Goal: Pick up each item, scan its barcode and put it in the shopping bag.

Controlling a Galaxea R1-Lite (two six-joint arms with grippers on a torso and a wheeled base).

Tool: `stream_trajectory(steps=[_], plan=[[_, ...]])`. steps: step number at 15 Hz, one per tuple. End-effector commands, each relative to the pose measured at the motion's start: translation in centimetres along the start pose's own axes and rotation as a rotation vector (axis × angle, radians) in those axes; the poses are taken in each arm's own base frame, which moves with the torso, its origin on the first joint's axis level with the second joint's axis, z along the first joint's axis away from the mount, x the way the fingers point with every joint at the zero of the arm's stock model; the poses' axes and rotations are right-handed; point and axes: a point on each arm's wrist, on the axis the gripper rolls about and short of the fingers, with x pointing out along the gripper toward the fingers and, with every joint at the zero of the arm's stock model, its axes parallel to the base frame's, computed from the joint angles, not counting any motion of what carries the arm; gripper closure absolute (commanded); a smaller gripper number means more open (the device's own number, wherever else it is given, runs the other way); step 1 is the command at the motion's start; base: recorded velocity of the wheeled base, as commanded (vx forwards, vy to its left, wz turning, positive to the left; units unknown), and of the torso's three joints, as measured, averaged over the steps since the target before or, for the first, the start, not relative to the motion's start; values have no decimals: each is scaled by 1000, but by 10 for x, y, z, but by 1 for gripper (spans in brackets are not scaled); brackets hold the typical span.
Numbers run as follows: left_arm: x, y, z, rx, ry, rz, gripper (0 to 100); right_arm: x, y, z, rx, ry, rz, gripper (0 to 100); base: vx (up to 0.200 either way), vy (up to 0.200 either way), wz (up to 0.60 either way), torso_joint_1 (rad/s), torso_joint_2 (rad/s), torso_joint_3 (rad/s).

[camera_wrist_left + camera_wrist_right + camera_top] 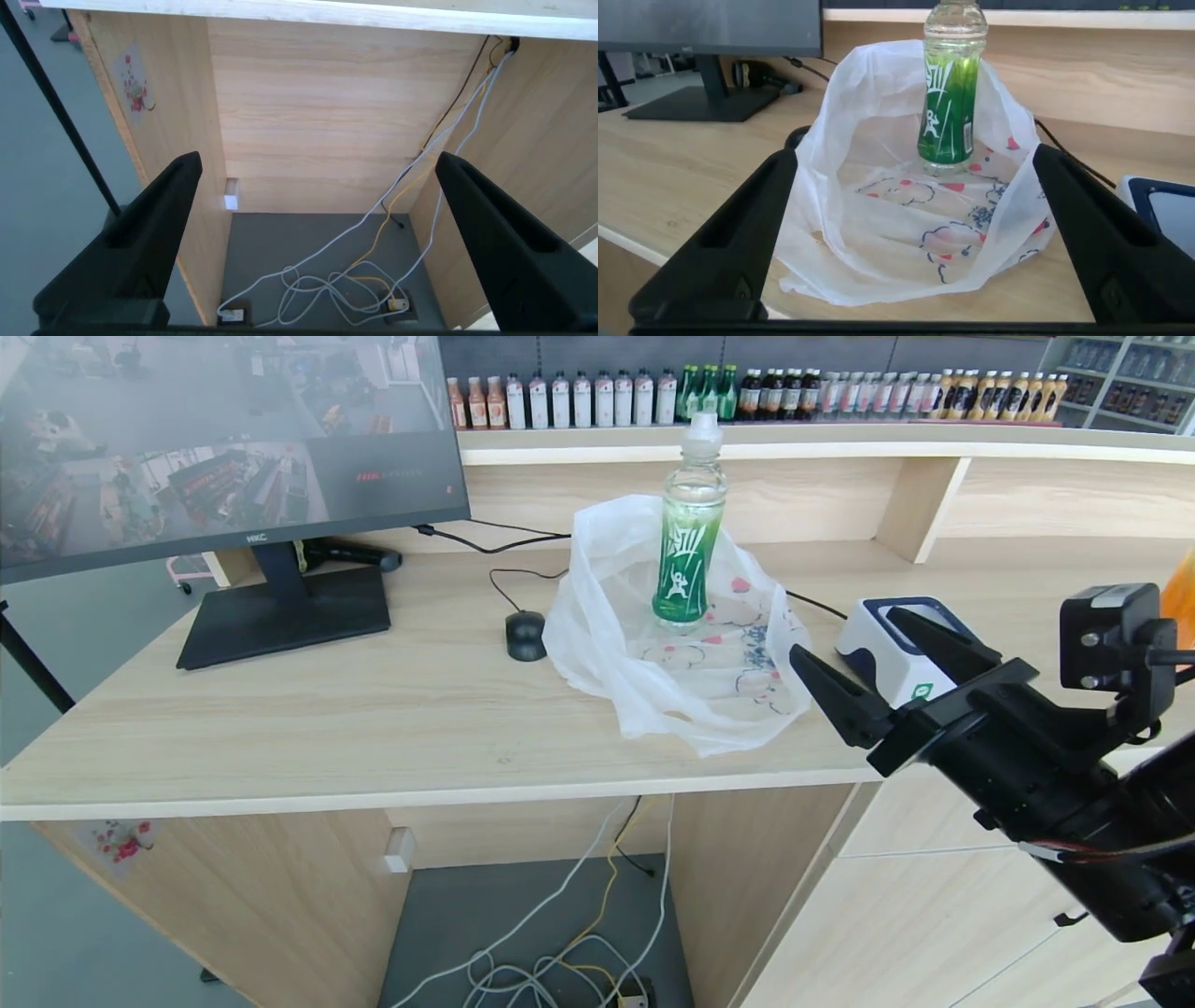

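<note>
In the head view, the bottle [693, 537] is seen standing upright within the open mouth of the shopping bag [653, 681]. The bag is spread on the counter [373, 709] right of the middle, reaching almost to the front edge, and the scanner [868, 644] is set just beside its right side. The right gripper [845, 633] is held near the bag's front right, its fingers spread wide with nothing between them. A tall, narrow bottle on crumpled plastic could be tipped by a glancing finger. The loose bag could be dragged over the front edge if a fold were snagged, and the scanner could likewise be knocked. An orange thing is cut off at the right edge and cannot be identified. In the left wrist view, the left gripper [313, 173] is shown empty with its fingers wide apart, held below the counter's top and facing loose cables [318, 280] in the recess. The counter's front edge could be struck if the gripper were raised carelessly from there. In the right wrist view, the bottle's cap is cropped and the scanner is cut off. No barcode can be made out on the label, so it cannot be told whether the bottle has been scanned.
</note>
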Motion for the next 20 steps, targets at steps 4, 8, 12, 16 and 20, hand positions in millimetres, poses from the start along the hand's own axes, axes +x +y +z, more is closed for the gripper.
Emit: stream_trajectory(steps=[4, 8, 12, 16, 20], plan=[[0, 0, 0, -5, -1, 2, 0, 7, 1, -10, 1, 28, 4, 0, 0, 0, 0, 0, 0, 0], [0, 0, 0, -6, -1, 1, 0, 8, 2, -12, 2, 31, 5, 0, 0, -200, 0, 0, 4, 2], [0, 0, 0, -11, -1, 2, 0, 8, 2, -13, 1, 36, 5, 0, 0, -200, 0, 11, 2, 1], [0, 0, 0, -12, -1, 2, 0, 8, 2, -13, 1, 36, 5, 0, 0, -200, 0, 5, 4, 5], [0, 0, 0, -14, -1, 4, 0, 6, 2, -12, 1, 36, 5, 0, 0, -200, 0, 1, 2, 1]])
